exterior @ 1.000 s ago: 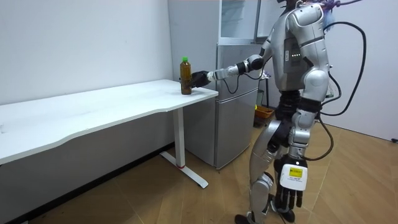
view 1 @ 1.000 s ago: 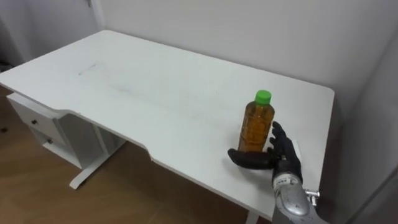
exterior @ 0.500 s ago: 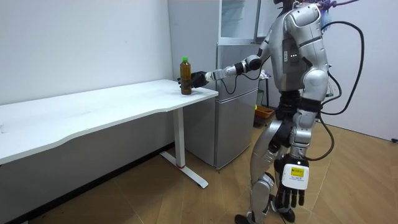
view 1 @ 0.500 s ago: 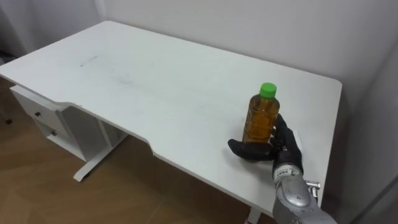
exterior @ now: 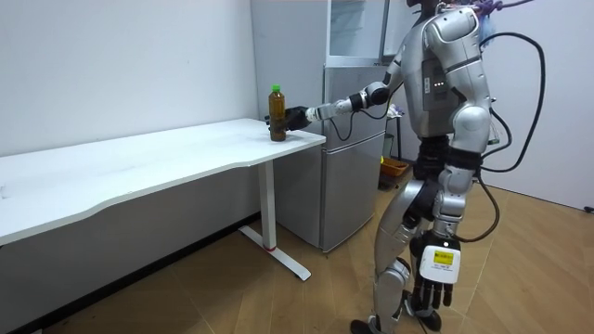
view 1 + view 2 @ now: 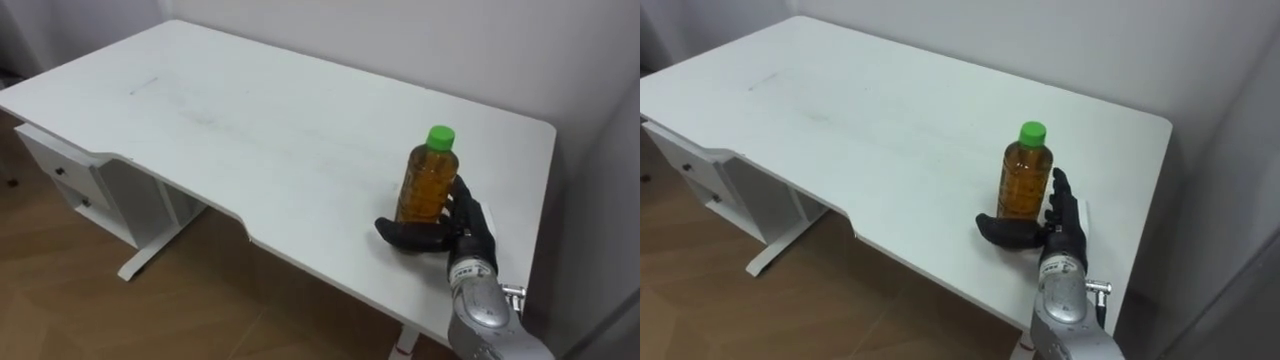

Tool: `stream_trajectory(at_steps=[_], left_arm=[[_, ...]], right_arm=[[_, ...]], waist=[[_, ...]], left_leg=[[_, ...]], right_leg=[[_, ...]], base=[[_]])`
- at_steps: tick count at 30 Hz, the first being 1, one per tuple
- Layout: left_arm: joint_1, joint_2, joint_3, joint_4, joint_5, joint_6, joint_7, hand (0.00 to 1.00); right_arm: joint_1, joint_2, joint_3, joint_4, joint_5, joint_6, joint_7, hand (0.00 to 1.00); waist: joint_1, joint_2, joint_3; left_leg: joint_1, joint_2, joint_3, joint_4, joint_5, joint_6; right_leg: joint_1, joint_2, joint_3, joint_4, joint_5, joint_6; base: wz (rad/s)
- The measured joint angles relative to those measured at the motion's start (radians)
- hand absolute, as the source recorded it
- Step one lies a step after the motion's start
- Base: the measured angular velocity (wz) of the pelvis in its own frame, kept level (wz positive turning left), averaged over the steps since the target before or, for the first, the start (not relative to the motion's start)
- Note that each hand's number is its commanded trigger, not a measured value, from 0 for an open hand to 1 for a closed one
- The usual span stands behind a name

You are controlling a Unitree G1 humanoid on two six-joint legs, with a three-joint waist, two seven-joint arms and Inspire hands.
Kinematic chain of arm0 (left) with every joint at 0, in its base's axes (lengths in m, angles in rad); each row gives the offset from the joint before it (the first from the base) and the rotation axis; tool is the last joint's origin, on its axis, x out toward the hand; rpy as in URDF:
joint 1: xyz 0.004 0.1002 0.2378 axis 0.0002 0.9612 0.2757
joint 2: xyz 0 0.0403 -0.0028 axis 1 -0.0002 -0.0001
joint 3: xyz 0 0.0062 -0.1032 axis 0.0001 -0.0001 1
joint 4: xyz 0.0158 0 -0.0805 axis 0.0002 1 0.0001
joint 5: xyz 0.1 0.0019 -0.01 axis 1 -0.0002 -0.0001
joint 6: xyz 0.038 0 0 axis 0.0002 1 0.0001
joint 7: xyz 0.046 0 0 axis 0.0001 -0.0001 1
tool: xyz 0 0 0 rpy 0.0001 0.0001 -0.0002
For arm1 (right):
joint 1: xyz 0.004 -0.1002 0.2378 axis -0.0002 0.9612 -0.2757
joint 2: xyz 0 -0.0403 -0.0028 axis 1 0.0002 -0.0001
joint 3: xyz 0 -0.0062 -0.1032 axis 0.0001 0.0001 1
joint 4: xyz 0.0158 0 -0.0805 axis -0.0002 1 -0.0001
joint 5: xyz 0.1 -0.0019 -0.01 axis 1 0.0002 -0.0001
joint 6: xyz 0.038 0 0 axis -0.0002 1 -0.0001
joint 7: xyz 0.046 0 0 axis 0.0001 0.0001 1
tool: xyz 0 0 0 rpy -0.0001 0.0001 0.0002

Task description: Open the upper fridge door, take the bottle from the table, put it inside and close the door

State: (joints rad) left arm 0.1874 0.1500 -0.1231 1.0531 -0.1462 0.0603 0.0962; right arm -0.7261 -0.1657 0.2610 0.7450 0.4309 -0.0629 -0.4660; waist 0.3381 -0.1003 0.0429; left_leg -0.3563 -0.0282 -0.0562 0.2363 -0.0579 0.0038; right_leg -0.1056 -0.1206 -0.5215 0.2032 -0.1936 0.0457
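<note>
A clear bottle [image 6: 428, 180] of amber drink with a green cap stands upright near the right end of the white table [image 6: 250, 120]. My right hand [image 6: 452, 228] cups its base from the near side. The thumb lies in front of the bottle, and the straight fingers [image 6: 468, 200] stand against its right side, so the hand is open. In the room view the bottle [image 5: 276, 113] sits at the table's end nearest the fridge, with my right hand [image 5: 295, 117] on it. My left hand [image 5: 429, 293] hangs relaxed by my leg.
A grey fridge [image 5: 357, 158] stands just beyond the table's end, with an upper glass-door unit [image 5: 357, 28] on top. A white drawer unit [image 6: 75, 185] sits under the table's left part. A wall runs behind the table. I stand on the wood floor [image 5: 278, 306] beside the fridge.
My right hand has stayed open at the bottle's base. The bottle has stayed upright in place. The head camera has shifted slightly.
</note>
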Motion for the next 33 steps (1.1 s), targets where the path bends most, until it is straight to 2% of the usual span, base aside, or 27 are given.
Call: stream_trajectory(at_steps=[14,16,21,24,33], left_arm=[[-0.003,0.0,0.0,-0.002,-0.06,-0.002,0.0,0.0],[-0.003,0.0,0.0,0.0,-0.06,-0.003,0.001,0.0],[-0.003,0.0,-0.001,0.0,-0.06,-0.006,0.003,0.0],[-0.003,0.0,-0.002,0.001,-0.06,-0.007,0.003,0.0],[-0.003,0.0,-0.002,0.022,-0.059,-0.009,0.002,0.0]], right_arm=[[-0.029,-0.002,-0.008,0.0,0.0,0.0,-0.016,0.0],[-0.035,-0.003,-0.008,0.0,0.001,0.0,-0.016,1.0],[-0.039,-0.006,-0.008,0.027,-0.002,-0.007,-0.012,1.0],[-0.039,-0.023,-0.007,0.035,-0.002,-0.01,-0.001,1.0],[-0.039,-0.033,-0.007,0.052,0.003,-0.005,0.012,1.0]], waist=[[0.0,0.003,0.0026],[0.0,0.003,0.0028],[0.002,0.008,0.0058],[0.002,0.012,0.0086],[0.007,0.011,0.009]], left_leg=[[-0.015,0.0,0.0,0.003,0.001,0.0],[-0.015,-0.001,0.0,0.002,0.001,0.0],[-0.014,-0.001,0.0,0.003,0.001,0.0],[-0.014,-0.001,0.0,0.003,0.001,0.001],[-0.014,0.0,0.0,0.0,0.001,0.001]], right_leg=[[-0.016,0.0,0.0,0.0,0.0,0.0],[-0.015,-0.001,-0.001,0.0,0.0,0.0],[-0.013,-0.001,-0.001,0.001,0.0,0.0],[-0.014,-0.001,0.0,0.001,0.0,0.0],[-0.016,-0.001,0.001,0.002,0.0,0.0]], base=[[0.0],[0.0],[0.0],[0.0],[0.0]])
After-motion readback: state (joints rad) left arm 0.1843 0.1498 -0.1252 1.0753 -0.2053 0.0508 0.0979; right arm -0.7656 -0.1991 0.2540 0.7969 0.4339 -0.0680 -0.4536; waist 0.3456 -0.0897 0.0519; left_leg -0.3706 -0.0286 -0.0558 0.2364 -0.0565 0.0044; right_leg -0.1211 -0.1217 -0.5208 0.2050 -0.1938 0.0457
